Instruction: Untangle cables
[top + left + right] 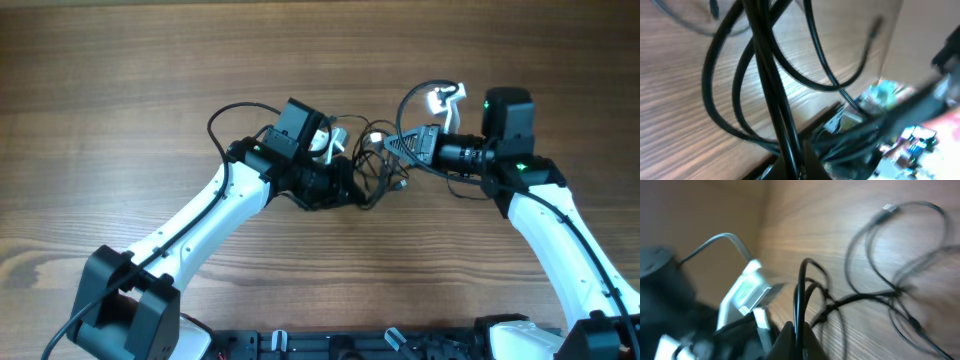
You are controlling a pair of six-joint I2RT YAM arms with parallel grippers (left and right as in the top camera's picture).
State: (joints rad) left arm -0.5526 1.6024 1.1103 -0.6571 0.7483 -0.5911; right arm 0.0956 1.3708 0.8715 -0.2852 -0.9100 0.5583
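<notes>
The cables (pixel 375 165) are thin black wires in a small tangle at the table's middle, between my two grippers. My left gripper (pixel 345 180) is shut on black cable strands (pixel 767 85) at the tangle's left side. My right gripper (pixel 395 147) is shut on one black cable strand (pixel 799 300) at the tangle's right side. In the right wrist view, loose loops with a silvery plug end (pixel 889 209) lie on the wood beyond the fingers. A cable loop (pixel 420 95) arcs up by the right arm.
The wooden table (pixel 120 90) stretches around the arms. Thicker black arm cable (pixel 225 115) loops behind the left wrist. Both arm bases sit at the front edge.
</notes>
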